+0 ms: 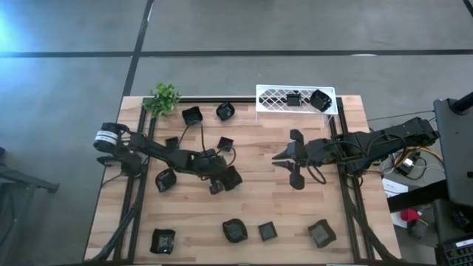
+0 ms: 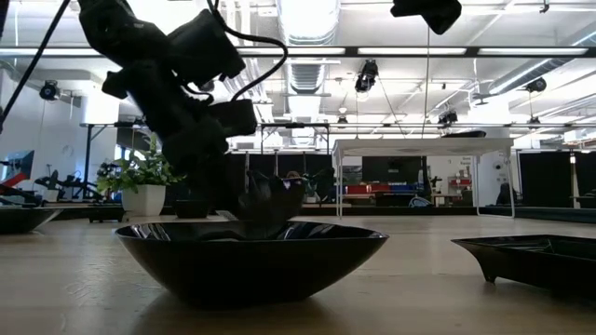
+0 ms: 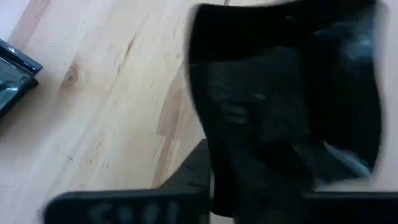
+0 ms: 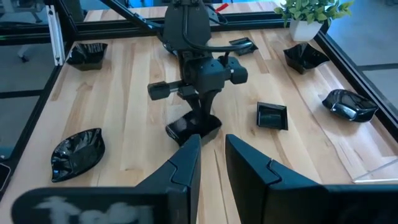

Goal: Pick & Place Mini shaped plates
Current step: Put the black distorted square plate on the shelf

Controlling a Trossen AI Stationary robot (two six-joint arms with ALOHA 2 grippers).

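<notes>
A dark mini plate (image 1: 230, 178) sits mid-table on the wooden table (image 1: 259, 207), the left gripper (image 1: 220, 181) clenched on its rim. The right gripper (image 1: 287, 157) hovers nearby, fingers parted and empty. No legible writing shows.

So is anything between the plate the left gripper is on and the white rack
Nothing visible blocks it. The left gripper is closed on a plate mid-table; bare wood lies between it and the rack. The right gripper waits just beside that line.

Overhead view straight down on table (image 1: 244, 214), low view level across it, wrist views close, all sharing tabletop.
</notes>
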